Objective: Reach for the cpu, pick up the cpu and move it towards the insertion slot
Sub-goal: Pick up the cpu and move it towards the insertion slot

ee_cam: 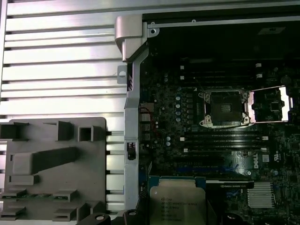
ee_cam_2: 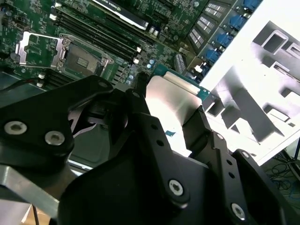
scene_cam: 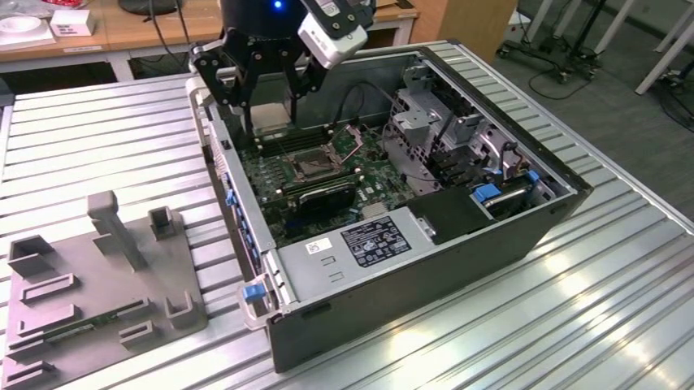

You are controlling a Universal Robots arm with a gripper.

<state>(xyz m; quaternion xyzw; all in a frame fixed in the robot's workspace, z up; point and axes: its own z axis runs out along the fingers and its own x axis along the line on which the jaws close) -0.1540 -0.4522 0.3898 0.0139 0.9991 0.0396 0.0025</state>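
Note:
My gripper [scene_cam: 271,114] hangs over the open computer case, shut on the cpu [scene_cam: 269,120], a flat square chip with a silvery-white top. In the second wrist view the cpu [ee_cam_2: 168,101] sits clamped between the two black fingers [ee_cam_2: 140,101]. The first wrist view shows its green-rimmed top [ee_cam: 177,202] above the motherboard. The insertion slot [scene_cam: 309,165] is a square socket with a dark centre and metal frame, a short way from the held chip toward the exterior view's right. The slot [ee_cam: 224,108] [ee_cam_2: 82,61] lies bare, its metal lid [ee_cam: 269,104] flipped open beside it.
The case walls [scene_cam: 233,203] enclose the green motherboard [scene_cam: 325,203]. Long black memory slots [ee_cam: 225,140] run beside the socket. A drive cage [scene_cam: 434,130] rises at the exterior view's right. A grey fixture block [scene_cam: 97,284] stands on the ribbed metal table [scene_cam: 97,130].

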